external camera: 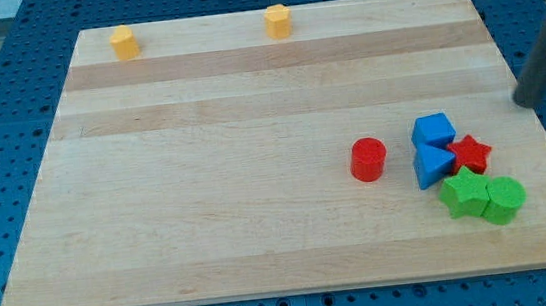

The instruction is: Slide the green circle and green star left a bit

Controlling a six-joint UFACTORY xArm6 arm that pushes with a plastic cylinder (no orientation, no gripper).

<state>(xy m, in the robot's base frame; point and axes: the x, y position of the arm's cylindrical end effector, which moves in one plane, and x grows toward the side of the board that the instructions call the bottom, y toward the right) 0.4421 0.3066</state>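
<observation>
Under me lies a pale wooden board made of long planks glued side by side, its grain running from the view's left to the view's right. Around it on every side I see a blue table dotted with rows of small holes. The light is even and soft.

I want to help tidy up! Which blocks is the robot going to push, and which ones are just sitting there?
For the job: green star, green circle, my tip.
Just lying about: red star, two blue blocks, red cylinder, two yellow blocks.
</observation>
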